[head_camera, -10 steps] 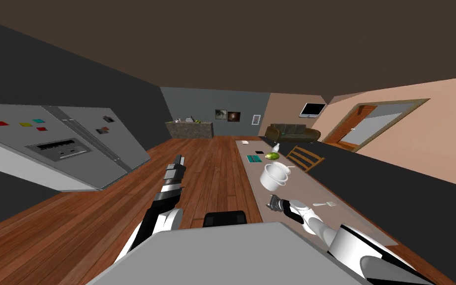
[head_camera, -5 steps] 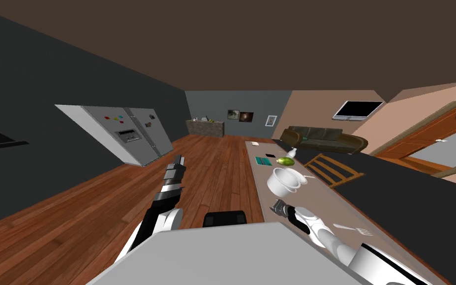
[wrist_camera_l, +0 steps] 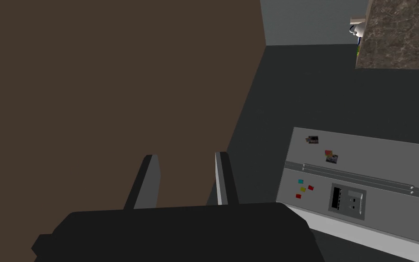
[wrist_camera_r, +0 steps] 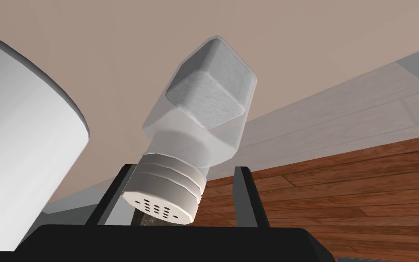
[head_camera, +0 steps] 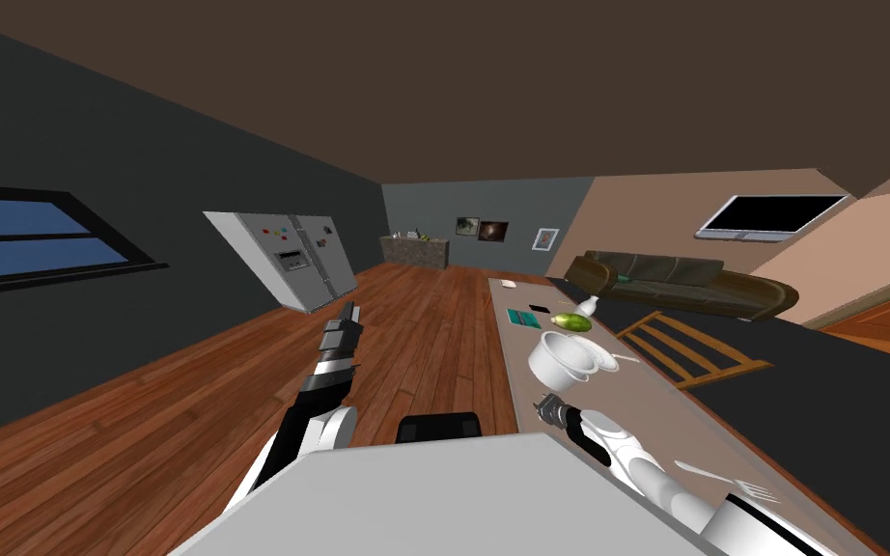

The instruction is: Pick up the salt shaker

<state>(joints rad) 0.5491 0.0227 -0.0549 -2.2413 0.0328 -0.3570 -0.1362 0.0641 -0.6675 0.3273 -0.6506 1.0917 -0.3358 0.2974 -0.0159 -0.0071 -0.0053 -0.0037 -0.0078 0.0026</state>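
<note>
Right gripper (wrist_camera_r: pixel 183 169): open. My two fingers stand wide apart. The shaker's cap sits between them, close to one finger, with a clear gap to the other.
Salt shaker: a clear, angular salt shaker (wrist_camera_r: pixel 199 132) with white grains inside and a white ribbed cap (wrist_camera_r: pixel 163 200) dotted with holes. It is tilted, cap towards my gripper's body and base pointing away.
Shaker's place: at the near end of the long beige bench (head_camera: pixel 636 401), by the long edge that borders the wooden floor (head_camera: pixel 192 415). In the head view it is too small to make out at my gripper.
Hard to tell: whether the shaker rests on the bench or hangs clear of it. Its underside is hidden from me.
White round pot (head_camera: pixel 567 359): just beyond my right gripper on the bench. In the right wrist view only part of its curved wall shows, beside the shaker and cut off.
Grey fork (head_camera: pixel 735 483): at the near end of the bench, beside my right forearm.
Past the pot on the bench: a green oval fruit (head_camera: pixel 570 322) and a teal flat thing (head_camera: pixel 522 317), both too small to name.
Left gripper (wrist_camera_l: pixel 186 155): stretched forward over the floor, well apart from the bench. Its fingers are parted by a narrower gap and hold nothing.
</note>
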